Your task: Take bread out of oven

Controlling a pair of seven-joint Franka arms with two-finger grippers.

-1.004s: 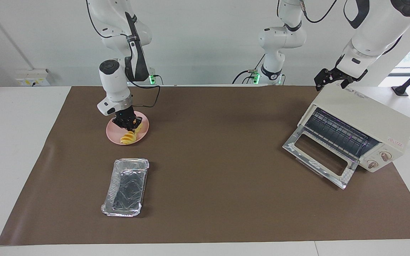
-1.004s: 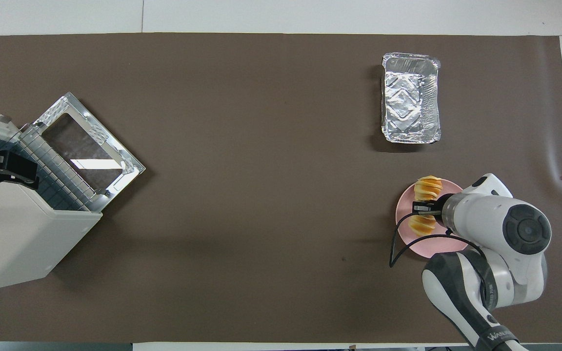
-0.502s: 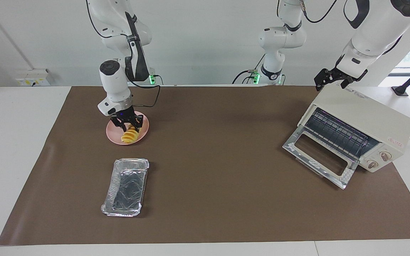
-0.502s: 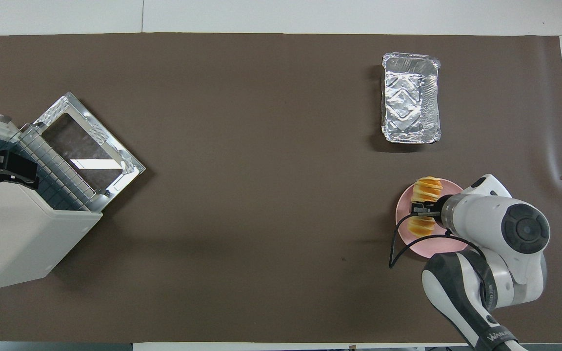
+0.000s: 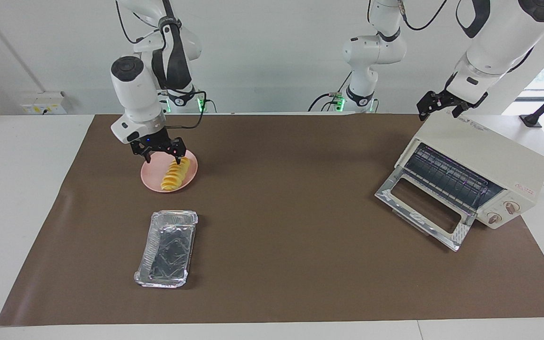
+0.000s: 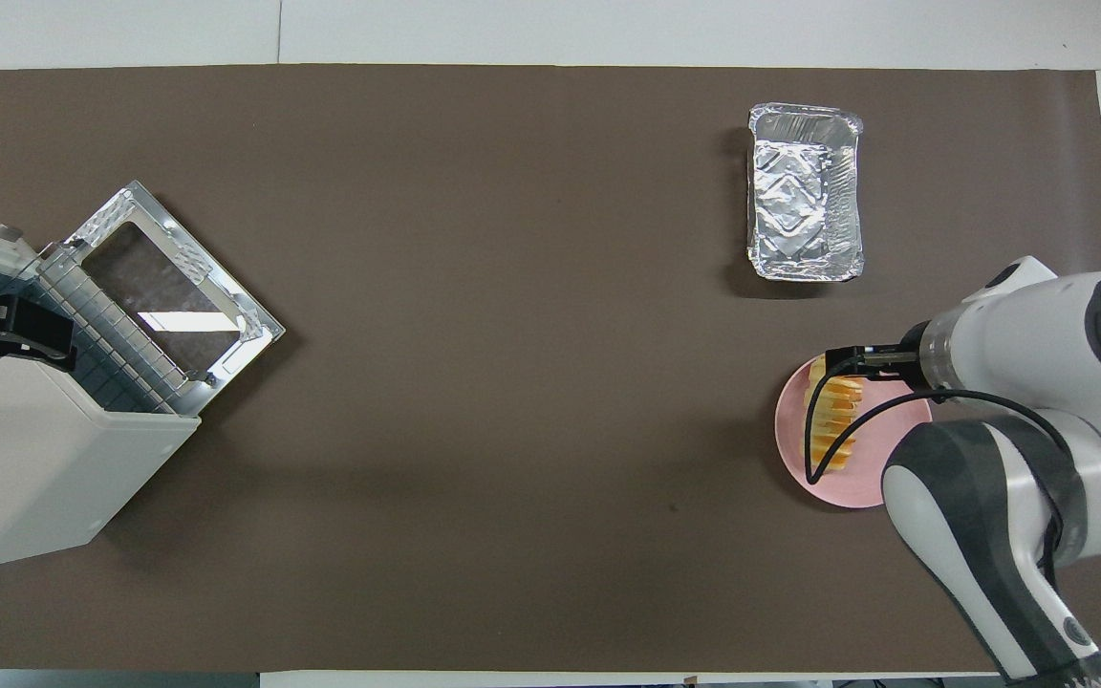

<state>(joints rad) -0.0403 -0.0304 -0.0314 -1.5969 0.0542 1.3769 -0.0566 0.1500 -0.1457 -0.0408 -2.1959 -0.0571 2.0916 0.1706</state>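
I judge the task to be at its closing step: the bread [image 5: 175,174] lies on the pink plate [image 5: 190,180] at the right arm's end of the table, well apart from the oven [image 5: 482,163], and nothing grips it. My right gripper [image 5: 157,152] hangs well above the plate's tray-side edge, above the loaf and clear of it, fingers spread apart and empty. The next move, as I read it, calls only for lifting this arm clear without brushing the loaf or nudging the plate.

My left gripper [image 5: 437,107] sits at the top rear corner of the oven and waits; its fingers are apart, but I cannot tell whether it touches the casing.

Containers:
- Oven: door [image 5: 423,208] dropped fully open onto the mat, wire rack [image 5: 446,177] showing, no bread on the part of the rack I can see.
- Plate: holds the loaf alone, lying lengthwise across it.
- Foil tray [image 5: 168,249]: on the mat, farther from the robots than the plate, near it but not touching; it appears empty.
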